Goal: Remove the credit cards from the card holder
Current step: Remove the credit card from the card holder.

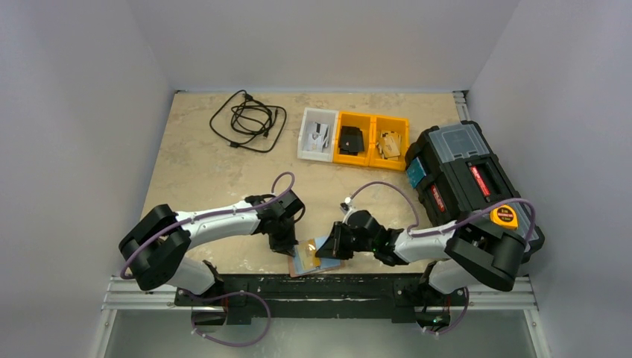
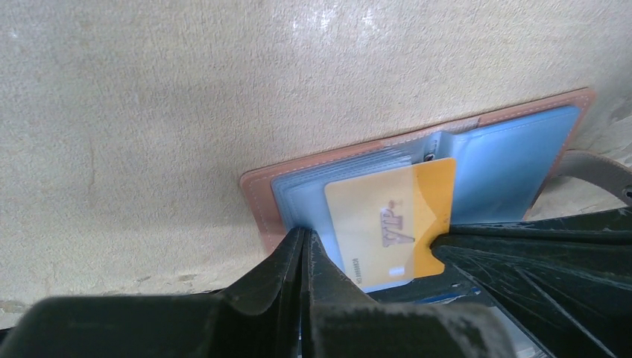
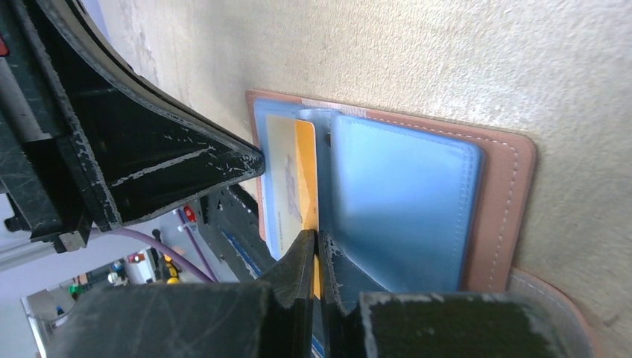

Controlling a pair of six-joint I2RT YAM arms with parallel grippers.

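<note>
The card holder (image 1: 304, 265) lies open at the table's near edge, reddish-brown outside (image 2: 257, 198) with light blue pockets inside (image 3: 402, 194). An orange-yellow card (image 2: 387, 216) marked VIP sits partly in a clear sleeve, its right end sticking out. My left gripper (image 2: 304, 235) is shut, its tips pressed on the left edge of the blue sleeves. My right gripper (image 3: 316, 237) is shut on the orange card's (image 3: 304, 171) edge, beside the blue pocket. No light blue or grey-silver card shows. In the top view the left gripper (image 1: 287, 245) and the right gripper (image 1: 329, 250) meet over the holder.
The holder's brown strap (image 2: 596, 168) lies beside it. At the back are a black cable (image 1: 250, 119), a white tray (image 1: 317, 134) and yellow trays (image 1: 373, 138). A black toolbox (image 1: 466, 175) with a tape measure (image 1: 504, 216) stands on the right. The metal base rail (image 1: 320, 287) runs just below the holder.
</note>
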